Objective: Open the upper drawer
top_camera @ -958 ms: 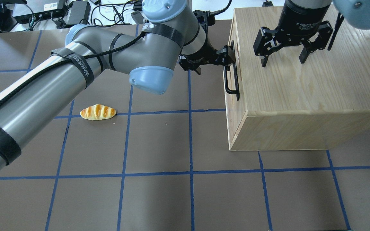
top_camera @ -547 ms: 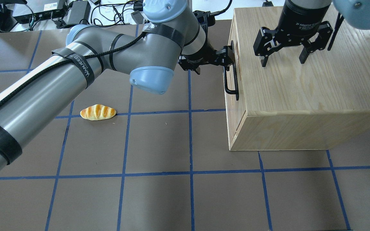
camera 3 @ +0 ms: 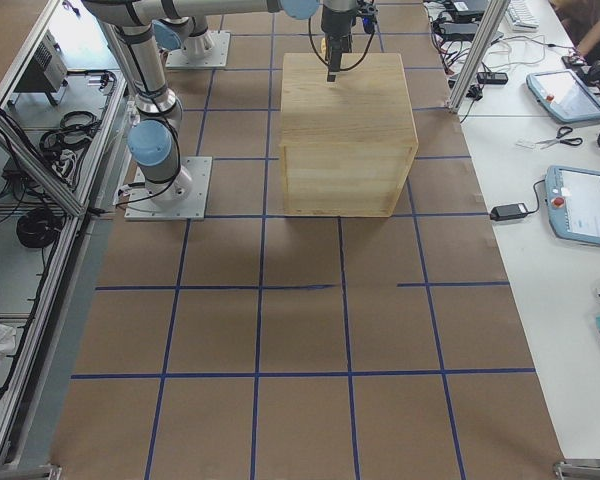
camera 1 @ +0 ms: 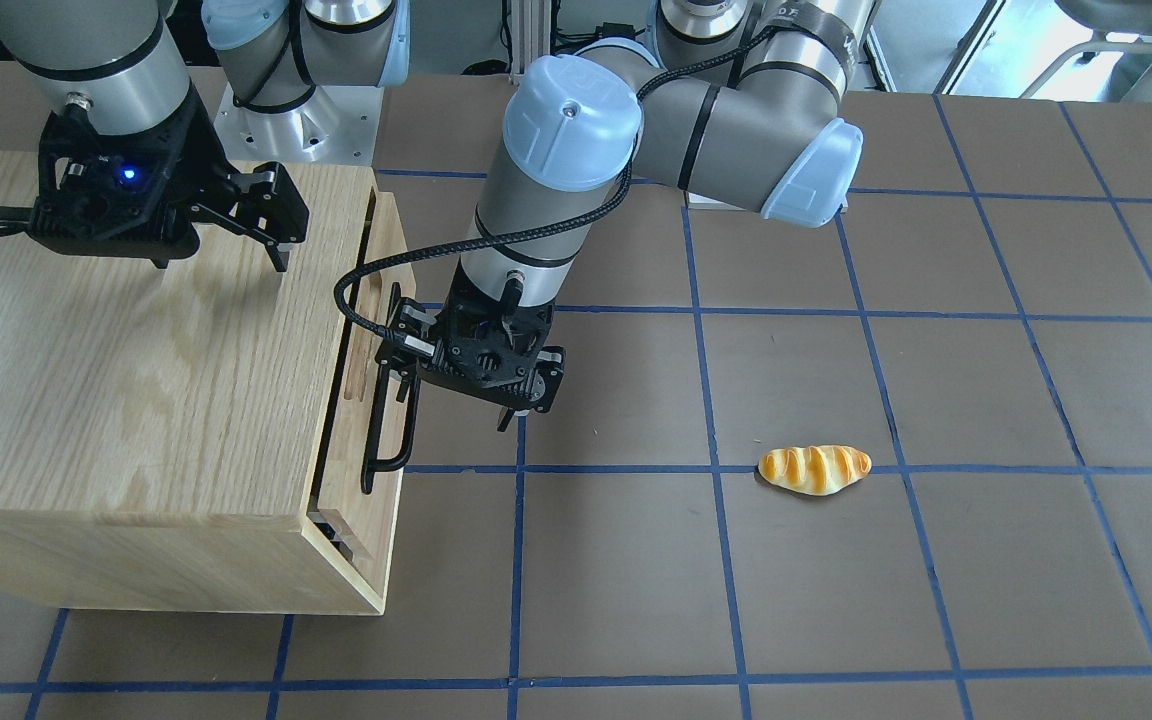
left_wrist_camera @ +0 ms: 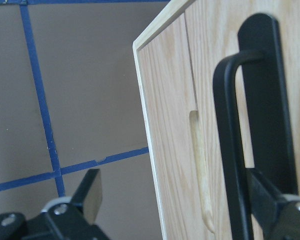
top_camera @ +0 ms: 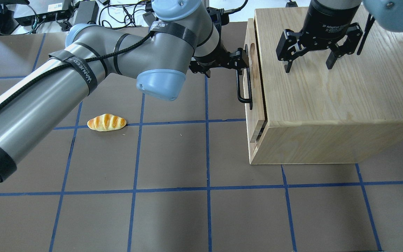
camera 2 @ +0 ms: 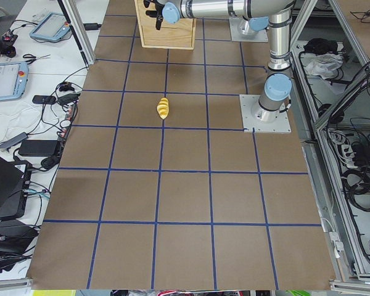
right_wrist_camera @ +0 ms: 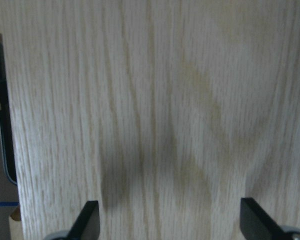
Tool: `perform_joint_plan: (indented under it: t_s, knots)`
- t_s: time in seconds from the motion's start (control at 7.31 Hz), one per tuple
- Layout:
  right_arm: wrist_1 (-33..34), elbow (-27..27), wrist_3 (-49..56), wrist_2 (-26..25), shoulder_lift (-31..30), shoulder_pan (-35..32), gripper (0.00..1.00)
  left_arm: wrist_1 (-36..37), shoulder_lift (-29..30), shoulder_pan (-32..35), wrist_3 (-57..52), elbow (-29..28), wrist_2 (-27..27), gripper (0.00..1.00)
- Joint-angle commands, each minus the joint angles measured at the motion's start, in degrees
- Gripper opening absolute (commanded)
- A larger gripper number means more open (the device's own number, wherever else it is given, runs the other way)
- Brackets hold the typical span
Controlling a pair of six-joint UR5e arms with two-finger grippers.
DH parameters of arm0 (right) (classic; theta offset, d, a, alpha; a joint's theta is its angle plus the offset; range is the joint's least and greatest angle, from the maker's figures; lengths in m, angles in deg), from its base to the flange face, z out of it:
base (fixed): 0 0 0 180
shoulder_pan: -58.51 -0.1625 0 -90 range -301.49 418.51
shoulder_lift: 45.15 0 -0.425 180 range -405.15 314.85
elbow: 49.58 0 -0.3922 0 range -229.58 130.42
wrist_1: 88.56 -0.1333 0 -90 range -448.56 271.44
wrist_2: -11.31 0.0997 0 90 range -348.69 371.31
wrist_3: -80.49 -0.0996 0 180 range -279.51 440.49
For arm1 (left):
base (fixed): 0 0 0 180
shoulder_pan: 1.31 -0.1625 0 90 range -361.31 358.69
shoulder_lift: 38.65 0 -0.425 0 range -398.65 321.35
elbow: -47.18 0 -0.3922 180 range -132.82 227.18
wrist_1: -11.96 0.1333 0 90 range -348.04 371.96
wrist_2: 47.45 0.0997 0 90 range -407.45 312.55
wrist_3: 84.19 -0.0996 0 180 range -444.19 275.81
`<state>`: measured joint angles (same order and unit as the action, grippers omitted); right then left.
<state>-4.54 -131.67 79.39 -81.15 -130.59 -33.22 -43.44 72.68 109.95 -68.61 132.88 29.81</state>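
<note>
Overhead exterior view, upper drawer (top_camera: 254,108) standing slightly out of the oak cabinet (top_camera: 327,105) on the table (top_camera: 173,157), left pincer (top_camera: 240,62) spread wide around its black handle (top_camera: 238,85), unclamped, right pincer (top_camera: 308,66) agape above the cabinet top.

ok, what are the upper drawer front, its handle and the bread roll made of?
Upper drawer front: light oak-like wood, matte, visible grain. Handle: black, probably painted metal, smooth thin bar with faint sheen. Bread roll: likely plastic or foam replica, glossy orange-striped surface.
</note>
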Motion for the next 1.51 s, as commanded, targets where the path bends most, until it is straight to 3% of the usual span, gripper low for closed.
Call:
perform_joint_plan:
  t_s: [0.0, 1.37]
  knots:
    - [0.0, 0.0, 0.05, 0.0, 0.0, -0.02, 1.0, -0.14, 0.11, -0.16, -0.19, 0.0, 0.27, 1.0]
    - [0.0, -0.08, -0.04, 0.0, 0.0, -0.02, 1.0, -2.87, -0.59, -2.44, -5.81, -0.18, 5.19, 1.0]
